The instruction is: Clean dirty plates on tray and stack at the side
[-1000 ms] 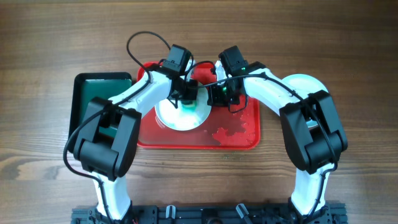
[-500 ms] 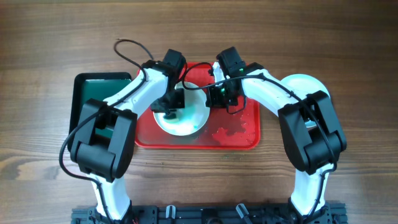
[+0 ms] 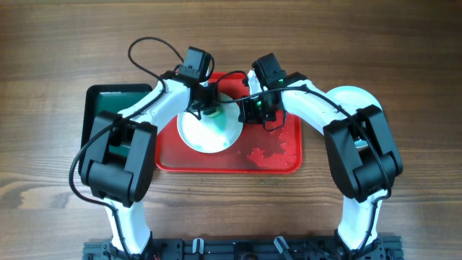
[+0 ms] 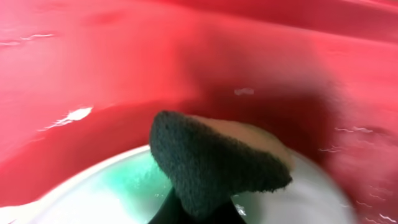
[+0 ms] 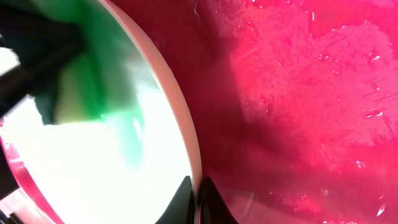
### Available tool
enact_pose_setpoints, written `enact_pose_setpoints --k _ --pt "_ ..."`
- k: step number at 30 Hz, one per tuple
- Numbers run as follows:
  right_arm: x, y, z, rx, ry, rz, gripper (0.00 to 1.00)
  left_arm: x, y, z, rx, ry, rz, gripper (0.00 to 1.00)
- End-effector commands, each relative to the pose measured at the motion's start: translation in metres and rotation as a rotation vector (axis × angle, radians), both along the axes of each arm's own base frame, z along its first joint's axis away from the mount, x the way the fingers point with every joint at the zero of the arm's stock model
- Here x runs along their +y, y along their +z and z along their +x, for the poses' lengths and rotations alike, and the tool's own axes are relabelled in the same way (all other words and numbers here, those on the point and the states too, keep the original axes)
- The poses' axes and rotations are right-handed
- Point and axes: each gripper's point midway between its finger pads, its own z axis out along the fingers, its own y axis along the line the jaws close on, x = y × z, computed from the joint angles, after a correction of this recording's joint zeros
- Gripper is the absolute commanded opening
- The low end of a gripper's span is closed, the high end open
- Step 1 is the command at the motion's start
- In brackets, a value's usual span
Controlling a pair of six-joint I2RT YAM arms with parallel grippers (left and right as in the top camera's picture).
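Observation:
A white plate (image 3: 209,133) with a teal-green smear lies tilted over the red tray (image 3: 274,162). My right gripper (image 3: 249,108) is shut on the plate's right rim; in the right wrist view its jaws (image 5: 198,190) pinch the rim of the plate (image 5: 93,162). My left gripper (image 3: 206,108) is shut on a dark sponge (image 4: 211,165) and presses it onto the plate's smeared face (image 4: 118,193) near the far rim. Another white plate (image 3: 354,97) lies at the right, mostly hidden under my right arm.
A dark green tray (image 3: 108,108) lies to the left of the red tray. The red tray is wet, with droplets at its front right (image 3: 267,155). Bare wooden table (image 3: 404,58) surrounds both trays.
My left gripper with the sponge moved left and forward over the plate, then back up towards its far rim. The right gripper has held the plate's rim still.

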Motion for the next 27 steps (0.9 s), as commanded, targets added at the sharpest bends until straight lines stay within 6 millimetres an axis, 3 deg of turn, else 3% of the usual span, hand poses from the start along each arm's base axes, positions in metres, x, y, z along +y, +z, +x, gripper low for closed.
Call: enact_pose_setpoints --k 1,3,11,13,15,19,21,23,27 --pt "-0.001 -0.006 -0.007 0.031 0.01 0.002 0.04 0.083 0.004 0.004 -0.013 0.239 0.355 0.04" --pt "-0.001 -0.006 -0.006 0.031 0.006 0.002 0.04 0.086 0.014 -0.004 0.02 0.233 0.372 0.04" --pt "-0.003 -0.004 -0.009 0.048 -0.007 -0.006 0.04 0.082 0.087 -0.03 0.054 0.214 0.311 0.04" --pt "-0.007 0.004 -0.011 0.041 -0.015 -0.025 0.04 0.082 0.094 -0.028 0.03 0.215 0.302 0.07" --pt "-0.025 0.014 -0.009 0.002 -0.046 -0.121 0.04 0.082 0.093 -0.026 0.027 0.217 0.301 0.06" --pt "-0.065 0.048 -0.009 -0.112 -0.138 -0.356 0.04 0.079 0.091 -0.018 -0.001 0.221 0.287 0.06" --pt "-0.075 0.072 -0.009 -0.204 -0.166 -0.446 0.04 0.078 0.092 -0.015 -0.015 0.223 0.281 0.07" --pt "-0.086 0.108 -0.01 -0.366 -0.229 -0.585 0.04 0.078 0.093 -0.013 -0.021 0.224 0.278 0.06" --pt "-0.096 0.15 -0.015 -0.579 -0.281 -0.761 0.04 0.069 0.09 -0.016 0.004 0.209 0.218 0.09"
